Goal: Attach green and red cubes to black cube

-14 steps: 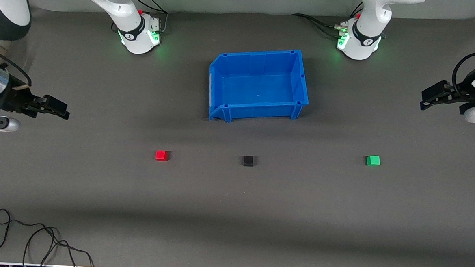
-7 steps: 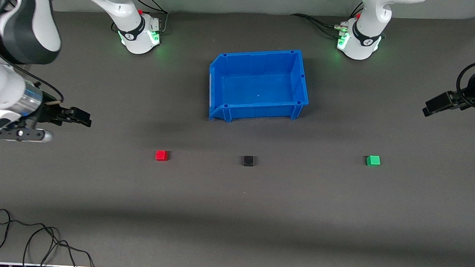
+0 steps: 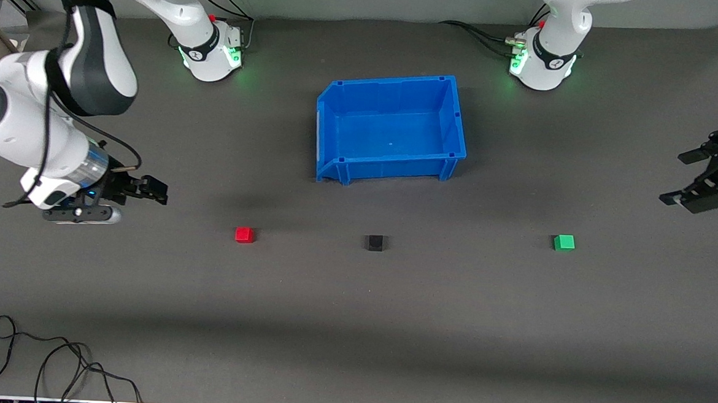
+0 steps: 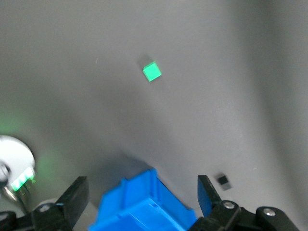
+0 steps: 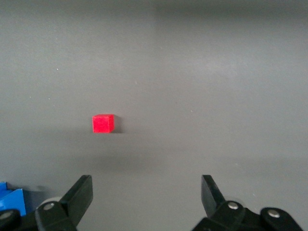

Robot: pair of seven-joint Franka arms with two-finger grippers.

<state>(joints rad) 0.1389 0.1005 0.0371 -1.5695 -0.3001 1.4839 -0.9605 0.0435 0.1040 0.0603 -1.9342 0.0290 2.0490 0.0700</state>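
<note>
The red cube (image 3: 244, 235), the black cube (image 3: 375, 243) and the green cube (image 3: 564, 242) lie apart in a row on the dark table, black in the middle. My right gripper (image 3: 152, 191) is open and empty, well above the table beside the red cube toward the right arm's end. The right wrist view shows the red cube (image 5: 103, 123) ahead of the open right gripper (image 5: 147, 185). My left gripper (image 3: 681, 178) is open and empty, above the table near the green cube at the left arm's end. The left wrist view shows the green cube (image 4: 152, 71), the black cube (image 4: 223, 181) and the open left gripper (image 4: 142, 186).
An empty blue bin (image 3: 455, 117) stands farther from the front camera than the cubes, at the table's middle; it also shows in the left wrist view (image 4: 144, 204). Loose black cable (image 3: 55, 360) lies at the near corner at the right arm's end.
My right gripper has moved toward the red cube. My left gripper has turned and come down toward the green cube. The cubes have not moved.
</note>
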